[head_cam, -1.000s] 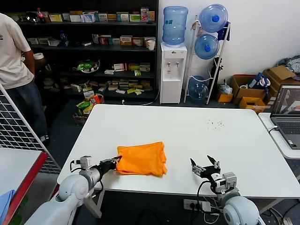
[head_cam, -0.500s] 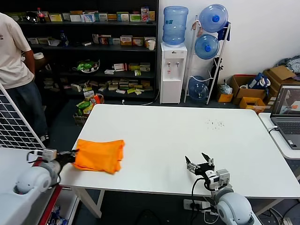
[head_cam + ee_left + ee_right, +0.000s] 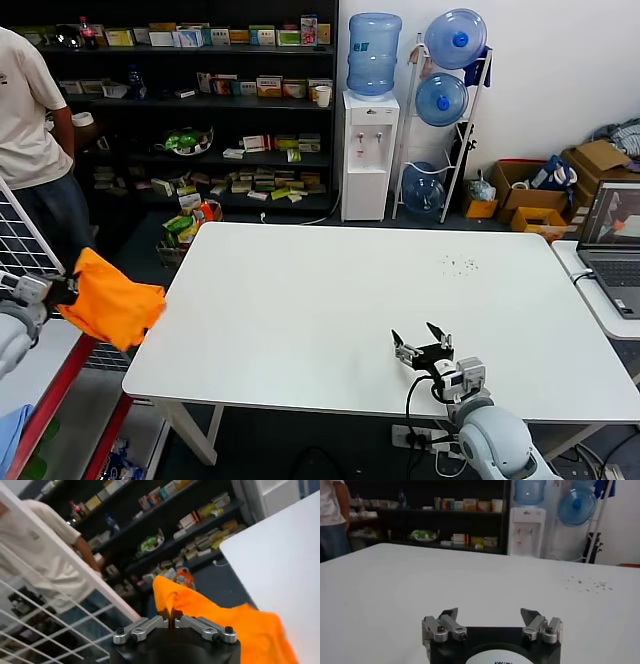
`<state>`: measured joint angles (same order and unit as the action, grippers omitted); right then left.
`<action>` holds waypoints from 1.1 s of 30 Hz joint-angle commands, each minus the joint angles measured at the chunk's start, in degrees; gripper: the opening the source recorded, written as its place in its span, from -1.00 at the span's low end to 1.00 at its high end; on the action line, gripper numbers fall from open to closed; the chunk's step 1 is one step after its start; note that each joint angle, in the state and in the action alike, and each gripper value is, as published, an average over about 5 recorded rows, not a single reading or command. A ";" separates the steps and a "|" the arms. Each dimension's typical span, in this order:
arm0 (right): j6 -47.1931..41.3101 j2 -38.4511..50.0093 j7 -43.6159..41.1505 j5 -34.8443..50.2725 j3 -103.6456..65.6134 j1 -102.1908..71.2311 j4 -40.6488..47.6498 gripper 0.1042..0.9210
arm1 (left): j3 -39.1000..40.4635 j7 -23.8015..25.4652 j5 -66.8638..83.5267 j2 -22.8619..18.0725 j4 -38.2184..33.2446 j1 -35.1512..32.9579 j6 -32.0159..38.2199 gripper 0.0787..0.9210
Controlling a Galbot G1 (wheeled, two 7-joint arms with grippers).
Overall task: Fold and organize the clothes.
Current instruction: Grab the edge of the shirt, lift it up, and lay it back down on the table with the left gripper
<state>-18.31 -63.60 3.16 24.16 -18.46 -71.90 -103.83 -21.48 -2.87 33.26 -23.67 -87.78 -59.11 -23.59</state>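
The folded orange T-shirt point(image 3: 112, 300) hangs in the air just off the white table's point(image 3: 330, 300) left edge, over the gap beside the neighbouring red-edged table. My left gripper point(image 3: 62, 290) is shut on a pinch of its fabric; in the left wrist view the cloth point(image 3: 215, 617) drapes away from the closed left gripper point(image 3: 170, 621). My right gripper point(image 3: 420, 346) stands open low over the table near its front edge, with nothing between its fingers point(image 3: 449, 615).
A white wire rack point(image 3: 30, 270) and a red-edged table point(image 3: 62, 385) stand at the left, with a light blue cloth point(image 3: 10, 425) on it. A person point(image 3: 35, 130) stands at the far left by the shelves. A laptop point(image 3: 615, 240) sits at the right.
My left gripper has carried the orange T-shirt leftward off the table's front area and lifted it past the left edge. The right gripper has shifted slightly and stays open.
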 commanded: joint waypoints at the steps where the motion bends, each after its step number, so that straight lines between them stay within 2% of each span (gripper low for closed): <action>1: 0.03 -0.80 -0.06 -1.06 0.34 0.23 0.38 0.76 | -0.51 0.35 -2.75 4.50 -1.38 1.07 0.25 -0.91; 4: -0.01 -1.24 -0.04 -1.64 0.34 -0.04 0.38 0.76 | 0.19 -0.29 -1.17 2.27 -3.41 0.44 -0.27 -0.91; 14: -0.20 -1.74 0.18 -2.47 -0.72 -1.56 -0.45 0.76 | 5.53 -3.35 -1.36 -9.71 -12.14 -2.66 0.10 -0.91; 21: -0.15 -1.91 0.20 -3.01 -1.80 -2.70 -0.44 0.76 | 9.51 -5.74 0.58 -13.45 -21.52 -4.25 -2.27 -0.91; 25: -0.15 -2.09 0.15 -3.40 -2.07 -2.83 -0.26 0.76 | 12.34 -7.50 2.74 -17.05 -23.36 -3.35 -3.76 -0.91; 29: 0.64 -2.03 -0.57 -4.09 -2.50 -3.25 -0.10 0.76 | 15.92 -8.36 1.20 -23.44 -21.72 -1.38 -3.55 -0.91; 33: 1.86 -1.69 -0.96 -4.74 -3.57 -4.21 -0.19 0.76 | 20.40 -8.51 -2.62 -32.10 -18.21 0.31 -2.87 -0.91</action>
<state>-17.88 -65.47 2.81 20.35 -20.83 -74.96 -103.99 -10.34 -9.43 33.72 -39.09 -105.33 -61.21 -25.94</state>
